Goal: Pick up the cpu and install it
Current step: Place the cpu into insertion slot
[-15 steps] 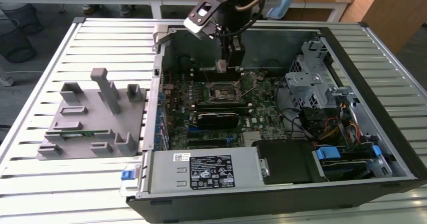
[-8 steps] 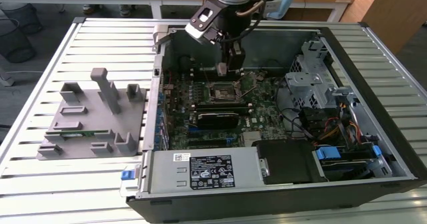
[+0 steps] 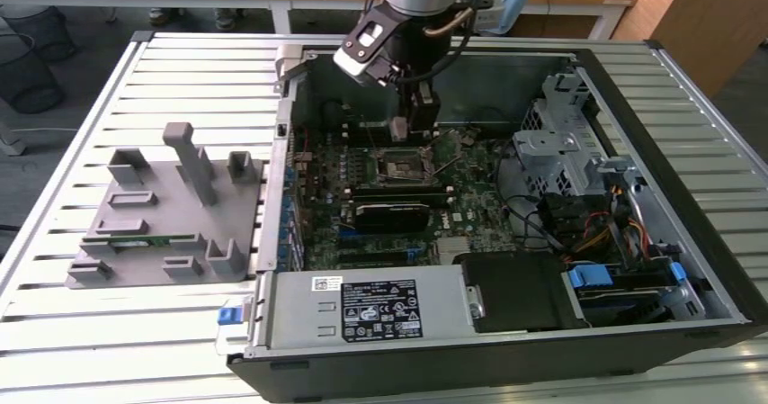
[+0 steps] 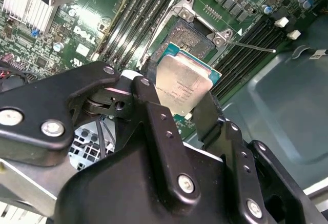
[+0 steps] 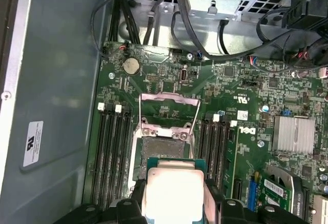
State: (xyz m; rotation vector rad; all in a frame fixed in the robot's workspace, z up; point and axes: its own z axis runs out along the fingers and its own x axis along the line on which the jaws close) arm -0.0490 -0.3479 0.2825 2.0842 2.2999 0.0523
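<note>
One big slatted bench (image 3: 180, 62) is carrying everything, and an opened-up pc case (image 3: 708, 269) is lying flat on it, taking up most of the exterior view's right. On the exterior view's left a grey parts fixture (image 3: 156, 233) is sitting just beside the case. Inside the case the green motherboard (image 3: 474, 184) is facing up, and the arm is reaching down over the far-middle part of it.

The hand (image 3: 404, 127) is hanging right above the socket (image 5: 163, 155). In the second wrist view it's pinching the cpu (image 4: 182, 80) by two opposite edges, fingers (image 4: 148, 106) set wide around it, shiny lid showing. So the cpu is sitting in the hand, up in the air, not seated yet. The socket's retention frame (image 5: 169, 112) is standing flipped open, so the contact bed is lying bare.

The bit that matters, I reckon: the socket is lying below the cpu and a touch further along the board. The cpu's sides are running pretty much square to the socket's sides in the first wrist view. They're looking apart to me, but I can't tell how big the gap is.
</note>
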